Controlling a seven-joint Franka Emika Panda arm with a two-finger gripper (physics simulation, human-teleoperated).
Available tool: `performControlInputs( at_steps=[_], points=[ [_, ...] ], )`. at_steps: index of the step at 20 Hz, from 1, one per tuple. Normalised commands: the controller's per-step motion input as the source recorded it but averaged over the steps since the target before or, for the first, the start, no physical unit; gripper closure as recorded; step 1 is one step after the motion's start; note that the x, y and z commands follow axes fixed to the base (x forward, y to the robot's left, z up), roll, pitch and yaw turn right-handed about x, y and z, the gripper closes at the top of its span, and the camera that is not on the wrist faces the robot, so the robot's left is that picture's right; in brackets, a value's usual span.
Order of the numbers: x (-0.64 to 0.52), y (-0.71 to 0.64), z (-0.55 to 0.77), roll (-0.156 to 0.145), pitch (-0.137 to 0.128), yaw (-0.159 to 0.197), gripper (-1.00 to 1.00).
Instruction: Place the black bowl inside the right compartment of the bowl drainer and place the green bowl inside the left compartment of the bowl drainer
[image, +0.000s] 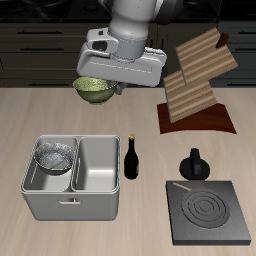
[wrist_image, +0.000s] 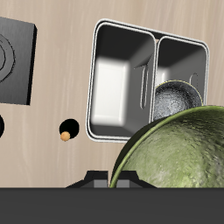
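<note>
We see the two-finger gripper (image: 100, 88) clamped on the olive-green mottled bowl (image: 94, 90), held high above the table behind the light-grey metal two-basin bowl drainer (image: 72, 203), whose one basin holds the dark speckled black bowl (image: 54, 155); we judge it must next lower into the vacant basin.

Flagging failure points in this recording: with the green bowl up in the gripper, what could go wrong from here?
1. The green bowl seems gripped only at its rim, so it might tilt or slip during transport.
2. The black bowl already fills one basin of the bowl drainer; a poorly aimed release could land on it rather than in the free basin.
3. The dark bottle beside the drainer could get knocked during descent.
</note>
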Motion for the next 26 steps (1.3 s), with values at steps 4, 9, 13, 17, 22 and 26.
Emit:
performControlInputs(
  at_steps=[4, 9, 13, 17, 22, 26],
  points=[
    [0.27, 0.28, -0.09, 0.003, 0.021, 0.019, 1.0],
    [0.21, 0.3, -0.17, 0.02, 0.022, 0.007, 1.0],
    [0.17, 0.05, -0.08, -0.023, 0.004, 0.028, 1.0],
    [0.17, -0.03, -0.12, -0.027, 0.009, 0.013, 1.0],
    [0.11, -0.07, -0.24, -0.003, 0.027, -0.019, 1.0],
    [0.04, -0.06, -0.36, -0.006, 0.038, -0.005, 1.0]
  ],
)
